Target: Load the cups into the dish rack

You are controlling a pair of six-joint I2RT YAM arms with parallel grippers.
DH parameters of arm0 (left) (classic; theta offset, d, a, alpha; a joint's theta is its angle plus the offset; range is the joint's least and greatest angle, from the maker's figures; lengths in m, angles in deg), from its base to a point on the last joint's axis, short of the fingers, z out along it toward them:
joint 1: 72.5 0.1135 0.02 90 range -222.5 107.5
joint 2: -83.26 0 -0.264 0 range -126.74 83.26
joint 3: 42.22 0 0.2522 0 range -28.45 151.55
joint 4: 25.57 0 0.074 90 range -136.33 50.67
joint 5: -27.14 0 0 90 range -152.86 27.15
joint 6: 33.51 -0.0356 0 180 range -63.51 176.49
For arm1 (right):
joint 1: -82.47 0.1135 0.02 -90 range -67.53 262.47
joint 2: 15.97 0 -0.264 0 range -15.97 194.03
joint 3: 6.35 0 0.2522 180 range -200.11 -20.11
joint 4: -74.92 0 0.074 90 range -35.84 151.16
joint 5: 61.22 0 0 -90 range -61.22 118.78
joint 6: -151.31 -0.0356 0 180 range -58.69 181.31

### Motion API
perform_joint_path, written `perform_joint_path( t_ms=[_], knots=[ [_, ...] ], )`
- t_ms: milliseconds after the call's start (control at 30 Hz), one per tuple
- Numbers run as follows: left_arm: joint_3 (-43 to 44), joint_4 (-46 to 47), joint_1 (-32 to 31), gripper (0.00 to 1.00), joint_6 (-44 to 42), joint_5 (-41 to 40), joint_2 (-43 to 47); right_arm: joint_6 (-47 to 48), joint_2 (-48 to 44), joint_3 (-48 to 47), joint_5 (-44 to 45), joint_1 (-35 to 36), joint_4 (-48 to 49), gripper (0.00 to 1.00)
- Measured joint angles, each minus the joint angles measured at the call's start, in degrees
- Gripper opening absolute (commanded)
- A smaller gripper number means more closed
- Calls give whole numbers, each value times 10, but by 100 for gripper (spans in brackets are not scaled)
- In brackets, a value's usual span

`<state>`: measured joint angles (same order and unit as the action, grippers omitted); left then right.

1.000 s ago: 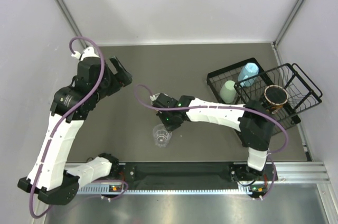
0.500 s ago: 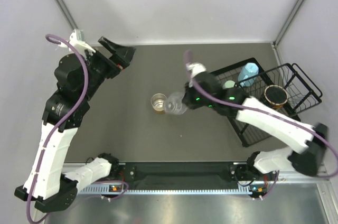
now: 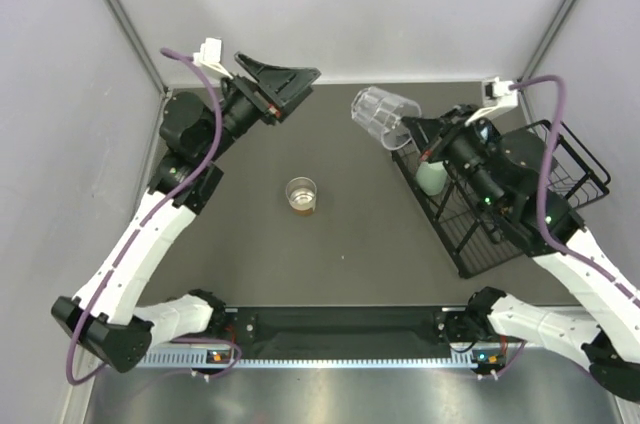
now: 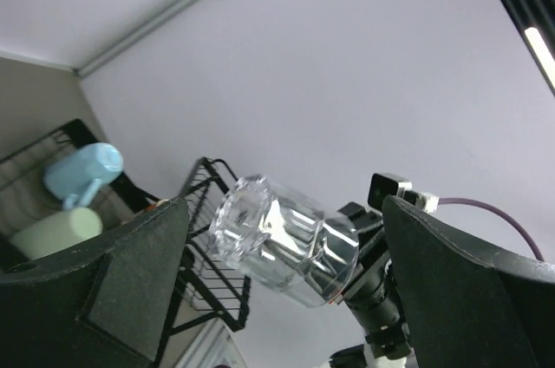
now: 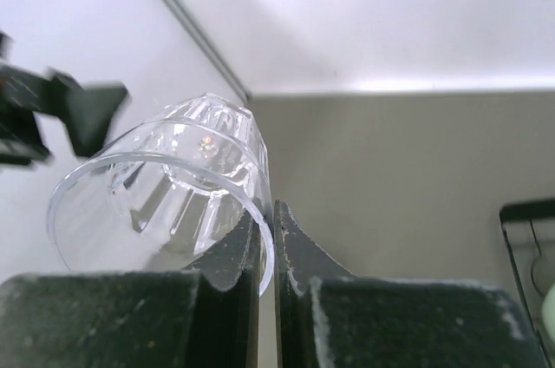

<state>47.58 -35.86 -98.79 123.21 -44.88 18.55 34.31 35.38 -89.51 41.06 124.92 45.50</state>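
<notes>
The ribbed cup [image 3: 378, 114] is clear with vertical flutes, and the glass [image 3: 301, 194] is clear with an amber tint. The dish rack [image 3: 462, 244] is black wire, the tumbler [image 3: 432, 177] mint green, the mug [image 4: 82, 173] light blue, and the bench [image 3: 230, 244] dark grey.

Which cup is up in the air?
The clear ribbed cup: the right end effector pinches its rim, holding it tipped above the table. The amber glass stands on the table.
</notes>
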Motion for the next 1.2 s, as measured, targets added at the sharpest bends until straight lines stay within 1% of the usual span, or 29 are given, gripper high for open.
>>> perform_joint_path(
  t_ms=[133,233,433,567,700,867,1100,1200],
  knots=[
    [-24,87,-40,98,30,7,-16,-8,-28,7,1,-20,59,0],
    [-26,141,-67,98,52,6,-31,-16,-49,19,-6,-38,103,0],
    [-26,219,-116,98,92,-7,-80,-31,-49,23,-45,-64,168,0],
    [-26,247,-137,98,115,-14,-116,-43,-40,27,-77,-77,190,0],
    [-21,269,-143,98,127,-22,-138,-61,-32,47,-98,-94,205,0],
    [-11,290,-145,98,128,-26,-147,-80,-25,65,-134,-105,211,0],
    [-11,321,-146,92,148,-29,-158,-105,-28,98,-167,-120,262,0],
    [-11,321,-147,92,155,-32,-162,-111,-28,111,-171,-123,277,0]
  ],
)
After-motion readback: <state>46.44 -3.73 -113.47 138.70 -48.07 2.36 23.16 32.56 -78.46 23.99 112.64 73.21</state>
